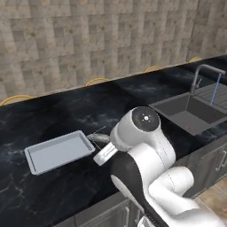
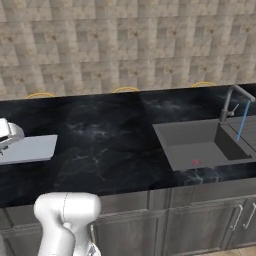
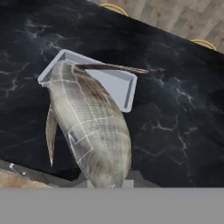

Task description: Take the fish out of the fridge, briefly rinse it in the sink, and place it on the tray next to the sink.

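Jaws closed on the fish, gripping its near end, body hanging out ahead of them and reaching over the tray's near rim. Seen from the left base camera as a sliver of fish just off the tray's right edge, above the black marble desk.

Placing step in hand, by the look of it. Best done so: carry forward until the fish's middle sits over the bare floor of the tray, not its rim; lower slowly until the belly touches; only then open. Keep the long axis along the tray's length so head and tail both land inside. Watch the thin fin trailing beside the jaws; likely to catch the rim if dropped early. Slippery, rounded body, so liable to roll on release; release low.

Farther off, well to the jaws' right side, the sink and its faucet, with a thin blue stream running.
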